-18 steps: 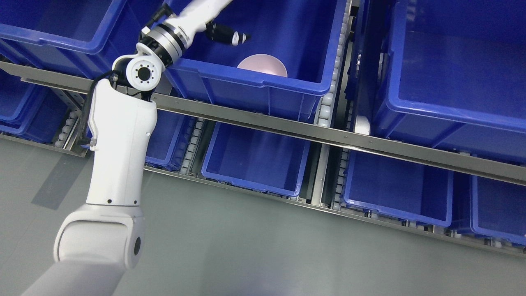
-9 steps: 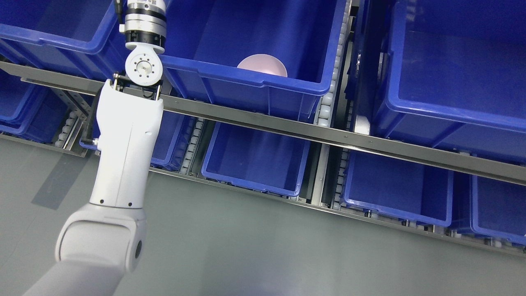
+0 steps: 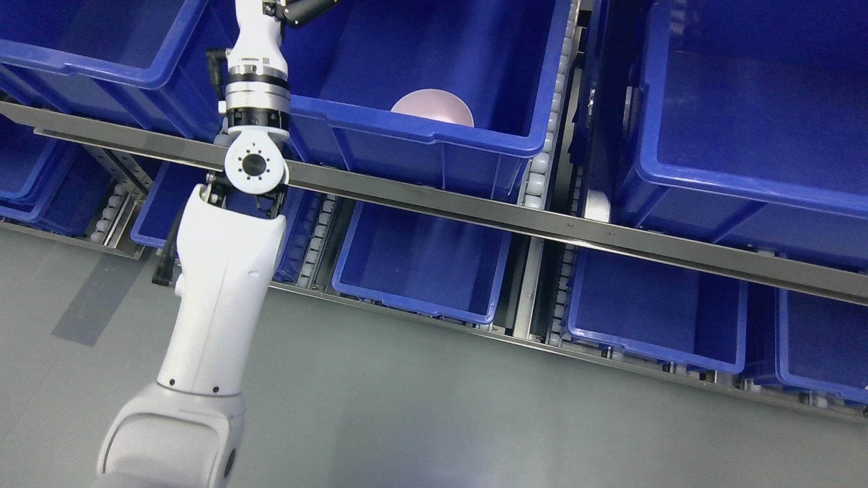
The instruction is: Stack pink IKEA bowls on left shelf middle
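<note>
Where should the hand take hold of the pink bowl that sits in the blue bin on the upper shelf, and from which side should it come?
Probably the far rim of the pink bowl, from above. The bowl sits upright against the front wall of the blue bin, which hides its near side, so only the top is free. The left hand is at the picture's top edge, mostly cut off.

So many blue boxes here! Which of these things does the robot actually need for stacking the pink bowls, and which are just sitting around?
Part of the job:
- pink bowl, alone in its bin
- blue bin holding it, upper shelf
- left hand, mostly cut off at the top edge

Just sitting around:
- big bin on the right
- lower bins
- metal shelf rail
- grey floor
</note>
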You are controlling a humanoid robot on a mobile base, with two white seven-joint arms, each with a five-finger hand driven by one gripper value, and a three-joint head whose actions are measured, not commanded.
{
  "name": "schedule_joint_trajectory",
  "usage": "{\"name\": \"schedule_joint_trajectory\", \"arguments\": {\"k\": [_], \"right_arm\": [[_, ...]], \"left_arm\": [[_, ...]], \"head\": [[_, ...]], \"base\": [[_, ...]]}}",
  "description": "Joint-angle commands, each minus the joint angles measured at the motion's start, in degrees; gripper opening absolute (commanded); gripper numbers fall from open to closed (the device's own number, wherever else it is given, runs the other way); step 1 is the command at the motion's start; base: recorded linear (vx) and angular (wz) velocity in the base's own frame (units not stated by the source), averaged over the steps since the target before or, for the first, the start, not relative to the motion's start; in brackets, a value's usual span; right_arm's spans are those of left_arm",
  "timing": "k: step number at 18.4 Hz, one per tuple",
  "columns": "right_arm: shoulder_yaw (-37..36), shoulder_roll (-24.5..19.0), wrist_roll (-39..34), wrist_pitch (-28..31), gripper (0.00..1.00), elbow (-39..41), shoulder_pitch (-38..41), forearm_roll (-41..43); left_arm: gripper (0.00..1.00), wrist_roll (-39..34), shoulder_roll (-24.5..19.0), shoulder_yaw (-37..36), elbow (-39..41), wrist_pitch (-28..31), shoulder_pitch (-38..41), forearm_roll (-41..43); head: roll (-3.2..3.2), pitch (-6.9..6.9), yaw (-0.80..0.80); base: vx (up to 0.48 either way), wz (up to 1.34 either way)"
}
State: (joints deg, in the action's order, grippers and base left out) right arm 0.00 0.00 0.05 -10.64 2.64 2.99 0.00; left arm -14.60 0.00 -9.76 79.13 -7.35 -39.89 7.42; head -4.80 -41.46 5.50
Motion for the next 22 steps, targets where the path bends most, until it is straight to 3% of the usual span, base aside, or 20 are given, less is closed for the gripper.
{"name": "schedule_joint_trajectory", "arguments": {"k": [1,10,22], "right_arm": [[-0.53,1.00,-0.23,0.01,1.00,0.00,0.00,-0.44],[-0.62,1.00,-0.23,0.01,1.00,0.00,0.00,-0.44],[-0.53,1.00,-0.32,0.01,1.00,0.00,0.00,-0.44]], "left_arm": [[1.00,0.09,-1.00,-1.49,9.11,0.58,4.03,-1.18],[1.00,0.09,-1.00,0.00,12.71,5.94,3.59,-1.18],[1.00,0.09,-1.00,0.27,13.07,6.21,3.41,-1.18]], "head": [[0.00,0.00,0.00],[0.00,0.00,0.00],[0.00,0.00,0.00]], "base": [[0.000,0.00],[0.000,0.00],[0.000,0.00]]}}
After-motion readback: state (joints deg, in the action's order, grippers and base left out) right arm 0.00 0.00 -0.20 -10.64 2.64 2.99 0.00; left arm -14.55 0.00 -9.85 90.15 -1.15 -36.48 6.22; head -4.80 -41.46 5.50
